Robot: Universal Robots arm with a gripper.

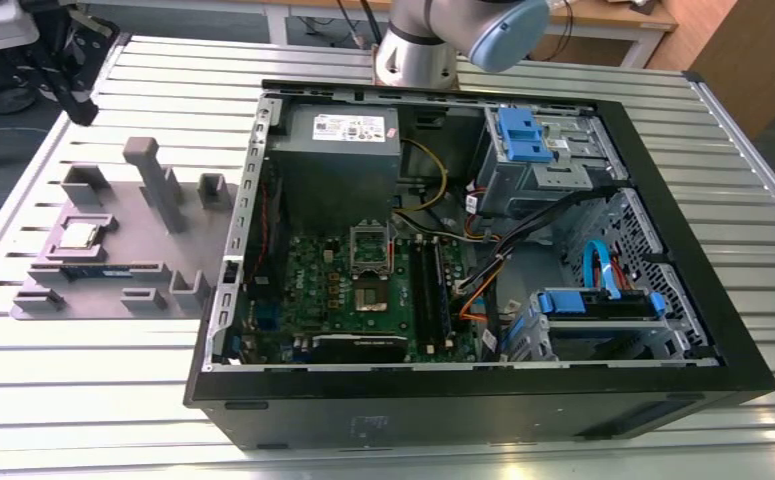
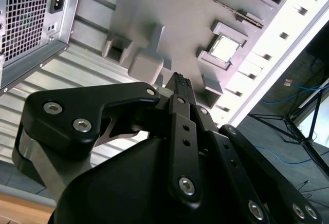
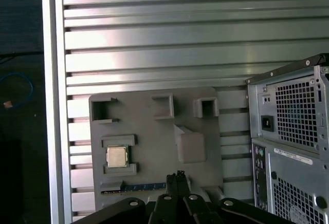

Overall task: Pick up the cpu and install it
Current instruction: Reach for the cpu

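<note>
Cpu (image 1: 80, 236) lies flat, metal top up, in a shallow pocket of the grey tray (image 1: 134, 240) on the slatted table (image 1: 94, 400), at the exterior view's left and well apart from the open case (image 1: 467, 410). In the first wrist view the cpu (image 3: 116, 156) sits between two raised lips of the tray (image 3: 154, 136). They likely keep it square and in a known spot, and the other two sides stay bare, probably so fingers can reach its edges. A thin memory stick (image 1: 94, 271) rests in a slot just beside it. The case lies on its side with the cover off, so the green board (image 1: 347, 310) faces up and can be reached from above. The socket (image 1: 374, 292) near the board's middle looks bare, with its metal frame seemingly swung up, though that is hard to be sure of from this far off. The arm (image 1: 427, 50) stands at the far edge of the table behind the case. In both wrist views the gripper (image 3: 177, 174) hangs high over the tray, nearer the chip than the stick and touching neither. In the second wrist view the gripper (image 2: 180, 80) has its fingers pressed together with nothing between them, and the cpu (image 2: 224, 49) is in plain sight beyond them. By this, the pick is not yet made and the chip is untouched.
</note>
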